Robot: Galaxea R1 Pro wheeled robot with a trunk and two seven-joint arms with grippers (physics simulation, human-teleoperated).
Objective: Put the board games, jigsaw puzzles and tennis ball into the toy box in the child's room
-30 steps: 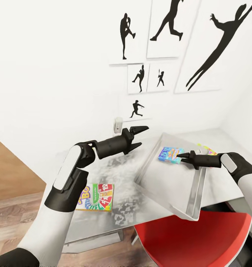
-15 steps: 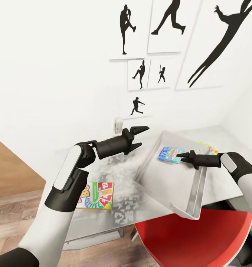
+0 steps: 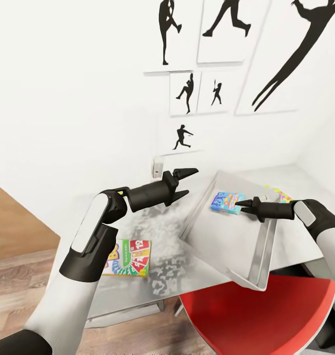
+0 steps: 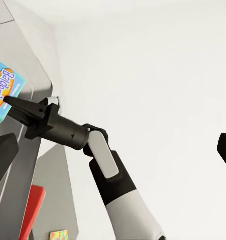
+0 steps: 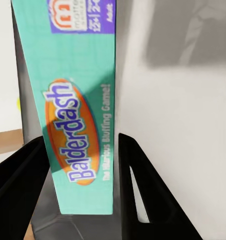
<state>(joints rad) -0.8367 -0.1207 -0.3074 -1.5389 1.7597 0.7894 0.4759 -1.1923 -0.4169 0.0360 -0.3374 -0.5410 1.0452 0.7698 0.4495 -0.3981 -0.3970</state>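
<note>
Stretching wide under everything is the pale grey surface (image 3: 152, 281), and on it sits the toy box (image 3: 258, 276), tipped up at an angle. Inside the box, the right end effector (image 3: 238, 203) is clamped on the blue board game (image 3: 225, 202); the left end effector (image 3: 187, 181) hangs with jaws spread beside the box, while the yellow-green-red board game (image 3: 130, 257) lies flat near the surface's front edge.

Blue board game (image 3: 227, 202) inside toy box (image 3: 246, 251)
</note>
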